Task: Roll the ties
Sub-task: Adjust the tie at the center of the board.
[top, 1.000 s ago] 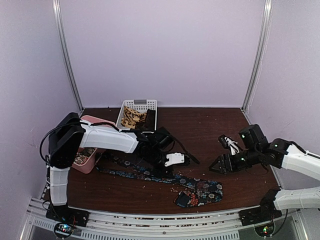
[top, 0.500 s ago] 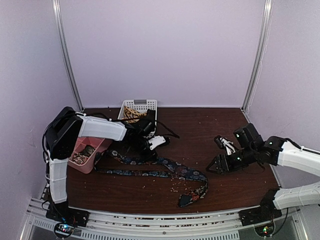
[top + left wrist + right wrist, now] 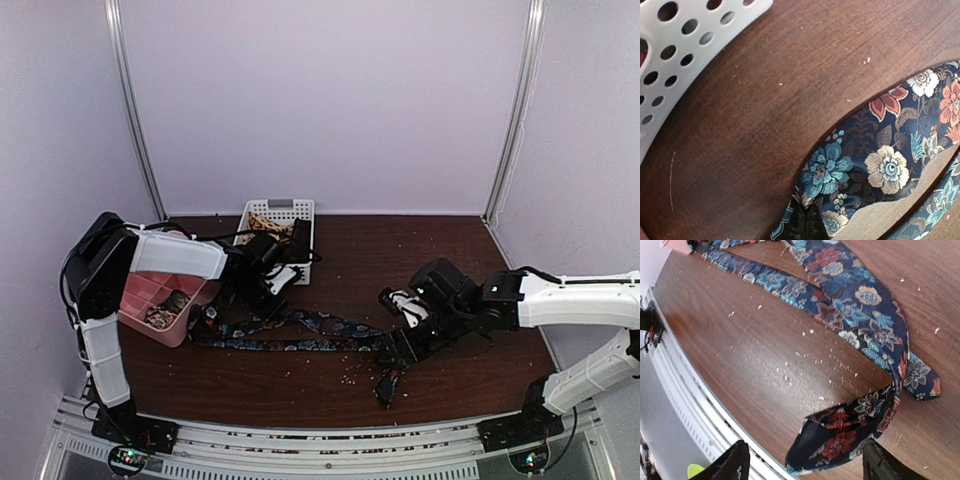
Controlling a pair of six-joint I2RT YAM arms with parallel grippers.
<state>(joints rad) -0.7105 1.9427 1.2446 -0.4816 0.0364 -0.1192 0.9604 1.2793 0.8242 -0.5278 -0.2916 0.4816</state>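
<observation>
**Three ties in view, one strung out across the counter**

Floral tie [image 3: 300, 340]: dark ground with blue, red and cream flowers. It lies lengthwise on the brown counter [image 3: 450, 250], running from lower left toward lower centre of the overhead view. Its narrow part loops up at the left end. Its wide end [image 3: 385, 385] is folded over on itself near the front edge, lower centre.

Left gripper [image 3: 265, 290]: sits left of centre, just in front of the white perforated basket [image 3: 280, 205]. Its jaws are closed tight. In its wrist view the tie's fabric [image 3: 880, 165] is gathered up toward the bottom edge of the frame, which reads as a pinch on the tie. The basket wall [image 3: 670, 60] fills the upper left of that view.

Right gripper [image 3: 398, 345]: right of centre, low over the tie's wide part. Its jaws are spread wide with nothing between them. From its wrist camera, the two fingers [image 3: 740, 462] flank the folded wide end [image 3: 840, 435], above it and not touching the cloth.

In the basket at upper centre lie the tan tie [image 3: 265, 222] with its dark pattern and, beside it, the dark brown tie [image 3: 300, 235], partly shadowed.

Pink tray [image 3: 180, 328]: at the left, tilted, under the left arm.

Pale crumbs [image 3: 790, 375] are scattered over the counter near the front rail.
</observation>
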